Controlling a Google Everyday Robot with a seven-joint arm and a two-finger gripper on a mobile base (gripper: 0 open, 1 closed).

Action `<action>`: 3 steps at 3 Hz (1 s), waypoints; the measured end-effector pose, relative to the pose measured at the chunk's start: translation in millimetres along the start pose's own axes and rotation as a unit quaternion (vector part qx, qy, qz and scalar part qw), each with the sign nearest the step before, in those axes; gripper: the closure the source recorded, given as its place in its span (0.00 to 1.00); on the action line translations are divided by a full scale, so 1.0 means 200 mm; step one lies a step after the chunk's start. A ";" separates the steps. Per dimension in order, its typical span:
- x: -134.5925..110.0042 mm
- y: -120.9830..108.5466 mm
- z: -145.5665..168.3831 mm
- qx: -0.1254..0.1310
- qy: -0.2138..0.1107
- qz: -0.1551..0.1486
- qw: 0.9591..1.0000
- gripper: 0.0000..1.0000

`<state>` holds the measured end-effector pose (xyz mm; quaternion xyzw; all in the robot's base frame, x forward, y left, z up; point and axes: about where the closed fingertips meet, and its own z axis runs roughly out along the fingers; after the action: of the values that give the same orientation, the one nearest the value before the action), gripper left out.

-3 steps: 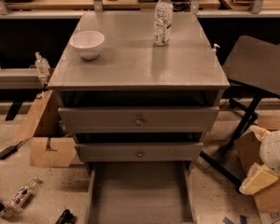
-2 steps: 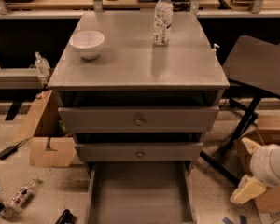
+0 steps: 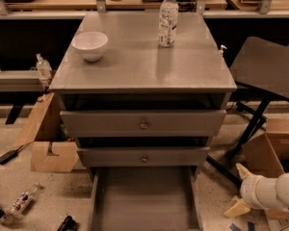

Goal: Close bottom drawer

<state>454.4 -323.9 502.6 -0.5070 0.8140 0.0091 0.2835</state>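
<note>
Camera view — bottom drawer (image 3: 144,198) stands open; gripper (image 3: 237,190) low at its right, jaws spread — best swing round front, push squarely inward.

The grey cabinet (image 3: 144,66) stands on a pale speckled floor (image 3: 62,191). Behind the cabinet runs a wooden counter (image 3: 53,1) on grey metal legs, dark underneath. Left of the cabinet, an open cardboard box (image 3: 50,155) rests on the floor; right of it stands a dark folding table (image 3: 269,66) over a second cardboard box (image 3: 267,153). The end effector (image 3: 239,190) is low at the cabinet's right. Lighting is warm and even.
</note>
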 end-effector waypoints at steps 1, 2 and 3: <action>0.23 0.15 0.38 -0.017 -0.011 0.029 0.999 0.00; 0.23 0.15 0.38 -0.017 -0.011 0.029 0.999 0.00; 0.31 0.30 0.49 -0.042 -0.020 0.043 0.998 0.00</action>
<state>428.4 -316.6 375.3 -0.4826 0.8280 0.0653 0.2778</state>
